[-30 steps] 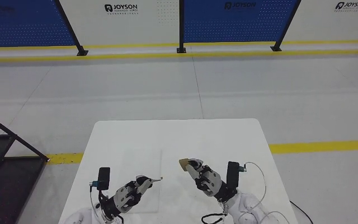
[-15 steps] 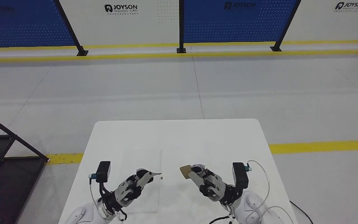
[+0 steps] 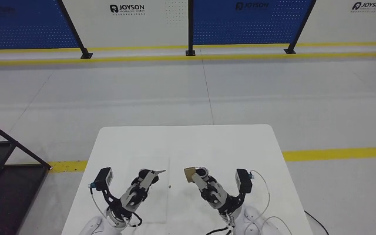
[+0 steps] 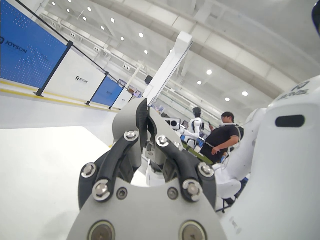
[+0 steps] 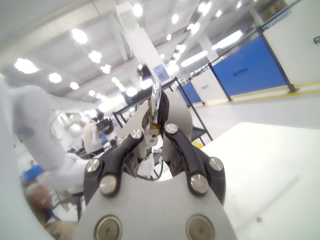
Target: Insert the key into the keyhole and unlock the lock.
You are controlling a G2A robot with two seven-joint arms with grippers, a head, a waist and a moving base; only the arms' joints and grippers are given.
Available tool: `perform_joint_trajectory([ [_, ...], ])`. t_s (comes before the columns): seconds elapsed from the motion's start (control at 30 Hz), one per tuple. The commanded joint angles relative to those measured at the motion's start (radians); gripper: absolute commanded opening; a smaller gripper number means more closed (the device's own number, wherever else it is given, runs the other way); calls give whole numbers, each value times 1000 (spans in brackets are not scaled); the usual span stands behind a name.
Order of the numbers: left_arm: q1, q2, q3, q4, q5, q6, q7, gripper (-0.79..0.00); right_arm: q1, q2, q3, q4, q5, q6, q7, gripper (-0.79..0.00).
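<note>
Over the near part of the white table (image 3: 235, 147), my left gripper (image 3: 154, 174) is shut on a small silver key (image 3: 160, 172) whose blade points toward the other arm. My right gripper (image 3: 195, 174) is shut on a brass padlock (image 3: 189, 174), which sticks out toward the key. A short gap separates the key tip from the lock. In the left wrist view my left gripper (image 4: 146, 112) has its pads pressed together, and the key is hidden between them. The right wrist view has my right gripper (image 5: 158, 106) clamped on the padlock (image 5: 155, 96), seen edge on.
A tiny dark speck (image 3: 170, 187) lies on the table below the gap between the grippers. The table's far edge is well away from both arms. Blue and white barrier panels (image 3: 247, 23) stand across the floor beyond.
The left gripper with the key has moved up, bringing the key level with the lock. The right gripper with the padlock has shifted slightly toward the key.
</note>
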Motion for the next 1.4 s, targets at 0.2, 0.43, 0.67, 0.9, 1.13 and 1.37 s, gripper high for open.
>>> perform_joint_trajectory([
  [0.2, -38, -12, 81, 45, 96, 0, 90, -785, 42, -43, -86, 63, -78, 9, -219, -785],
  [0.43, -59, -16, 117, 64, 162, 0, 143, -785, 59, -58, -108, 99, -149, 21, -279, -785],
  [0.67, -60, -3, 131, 59, 162, 0, 151, -785, 68, -63, -105, 120, -152, 18, -286, -785],
  [0.9, -63, 12, 143, 60, 164, 0, 152, -785, 70, -66, -102, 122, -151, 13, -274, -785],
  [1.13, -70, 23, 156, 61, 171, 0, 178, -785, 69, -69, -101, 121, -147, 6, -254, -785],
  [1.37, -84, 28, 167, 75, 183, 0, 196, -785, 65, -70, -97, 115, -143, 1, -240, -785],
])
